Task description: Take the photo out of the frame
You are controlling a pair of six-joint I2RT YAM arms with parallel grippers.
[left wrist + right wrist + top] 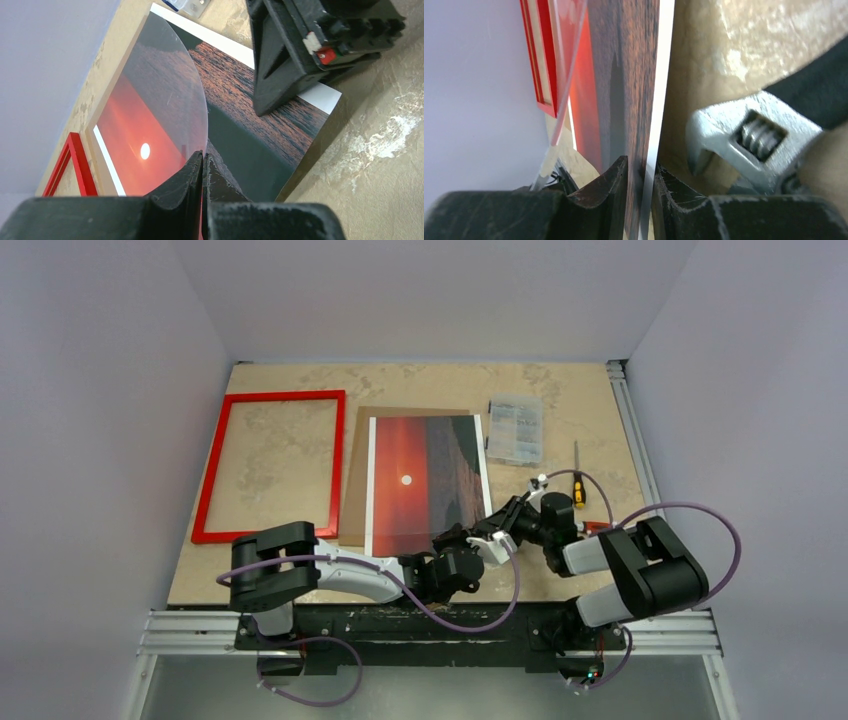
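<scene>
While left fingers (192, 181) pinch the clear sheet (165, 85) and right fingers (613, 186) close around the photo's edge, a careless pull could crease it. Either grip might slip.

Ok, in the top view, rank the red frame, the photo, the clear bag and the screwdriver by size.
1. the frame, only slightly larger than the photo
2. the photo
3. the clear bag, far smaller
4. the screwdriver, thinnest, though about as long as the bag
</scene>
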